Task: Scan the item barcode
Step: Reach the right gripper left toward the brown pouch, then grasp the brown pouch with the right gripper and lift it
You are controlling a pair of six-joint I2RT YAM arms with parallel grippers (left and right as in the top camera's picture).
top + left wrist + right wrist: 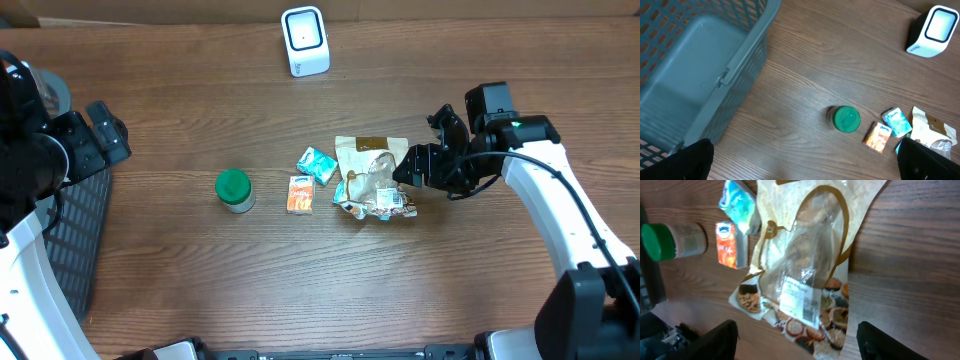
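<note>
Bag (372, 178) was lying flat in the middle of the surface (480, 290), a crinkly see-through snack pouch with a white sticker (799, 297) facing up. Couldn't read the print on the sticker, too blurry.

Right gripper (412, 168) sat right at the bag's right edge. From the wrist view its fingers (715, 340) were spread wide with the bag lying below them, and nothing looked pinched.

Stuff crowding the bag on its left side:
- a blue-green packet (318, 164), touching or nearly touching the bag's upper left corner
- an orange packet (300, 194), just below that one
- a jar (234, 190) with a green lid, a bit further left, standing upright and apart from the packets

Scanner (304, 41) stood at the far edge of the surface, well apart from the bag, with bare wood between them. The two packets sat off to the side of that line.

Left gripper (112, 130) was way over on the left above a grey basket (75, 240), fingers wide apart and holding nothing.
</note>
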